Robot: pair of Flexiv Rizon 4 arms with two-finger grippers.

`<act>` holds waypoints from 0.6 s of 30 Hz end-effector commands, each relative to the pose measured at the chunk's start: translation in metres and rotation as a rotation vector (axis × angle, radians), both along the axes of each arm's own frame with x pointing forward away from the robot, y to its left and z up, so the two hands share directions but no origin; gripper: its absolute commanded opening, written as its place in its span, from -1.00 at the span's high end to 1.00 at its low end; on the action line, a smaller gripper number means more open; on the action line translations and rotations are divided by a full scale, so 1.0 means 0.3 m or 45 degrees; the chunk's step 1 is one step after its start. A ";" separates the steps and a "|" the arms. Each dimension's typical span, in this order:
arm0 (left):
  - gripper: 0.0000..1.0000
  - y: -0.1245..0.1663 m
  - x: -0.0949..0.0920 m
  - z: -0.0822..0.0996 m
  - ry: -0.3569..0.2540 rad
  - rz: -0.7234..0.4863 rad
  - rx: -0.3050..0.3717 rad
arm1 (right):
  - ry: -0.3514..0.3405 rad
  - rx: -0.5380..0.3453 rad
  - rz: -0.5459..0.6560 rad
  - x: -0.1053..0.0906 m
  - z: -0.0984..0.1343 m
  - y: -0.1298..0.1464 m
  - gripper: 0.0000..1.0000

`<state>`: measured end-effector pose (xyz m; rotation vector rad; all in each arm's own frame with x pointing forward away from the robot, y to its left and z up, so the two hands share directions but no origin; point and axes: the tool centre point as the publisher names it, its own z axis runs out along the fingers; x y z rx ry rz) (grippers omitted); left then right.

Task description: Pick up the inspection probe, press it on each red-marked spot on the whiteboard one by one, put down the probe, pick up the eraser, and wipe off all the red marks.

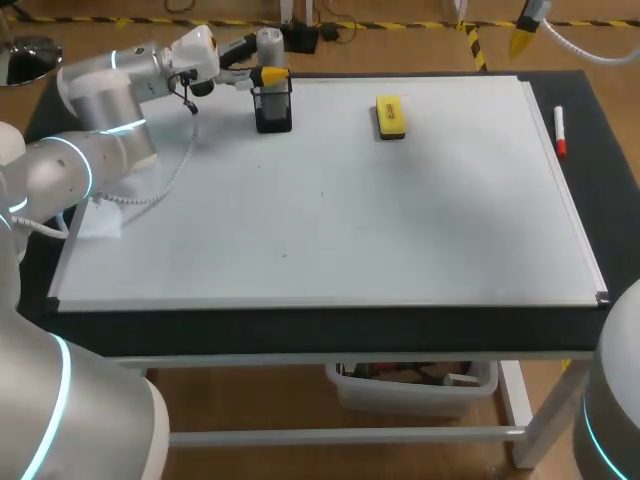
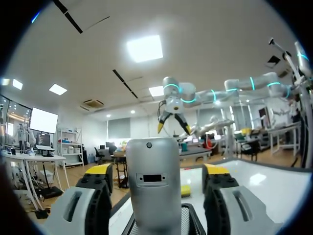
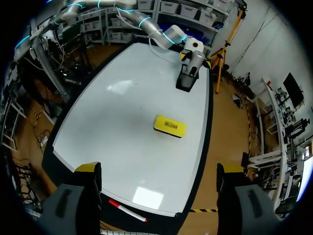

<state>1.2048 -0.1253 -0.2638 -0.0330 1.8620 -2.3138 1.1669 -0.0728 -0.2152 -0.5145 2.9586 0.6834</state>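
The grey inspection probe (image 1: 268,42) stands upright in a black mesh holder (image 1: 273,110) at the back left of the whiteboard (image 1: 330,220). My left gripper (image 1: 272,75) sits around the probe (image 2: 151,186), open, with a gap on each side between the probe and the fingers (image 2: 95,196). The yellow eraser (image 1: 390,116) lies flat on the board to the right of the holder. My right gripper (image 3: 157,169) hangs high over the table's far right corner, wide open and empty, with the eraser (image 3: 169,126) ahead of it. I see no clear red marks on the board.
A red-capped marker (image 1: 559,131) lies on the black table strip to the right of the board. A white sheet (image 1: 100,222) and my left arm's coiled cable (image 1: 160,185) lie at the board's left edge.
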 end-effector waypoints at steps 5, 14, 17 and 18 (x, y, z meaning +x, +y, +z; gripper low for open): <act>-1.00 0.051 0.010 0.061 -0.027 -0.101 0.192 | 0.006 -0.006 0.005 0.006 0.005 -0.003 -1.00; -1.00 0.155 -0.046 0.126 -0.056 0.207 0.466 | 0.006 -0.006 0.005 0.006 0.005 -0.003 -1.00; -1.00 0.193 -0.071 0.144 -0.066 0.279 0.527 | 0.006 -0.006 0.005 0.006 0.005 -0.003 -1.00; -1.00 0.206 -0.079 0.149 -0.075 0.297 0.538 | 0.006 -0.006 0.005 0.006 0.005 -0.003 -1.00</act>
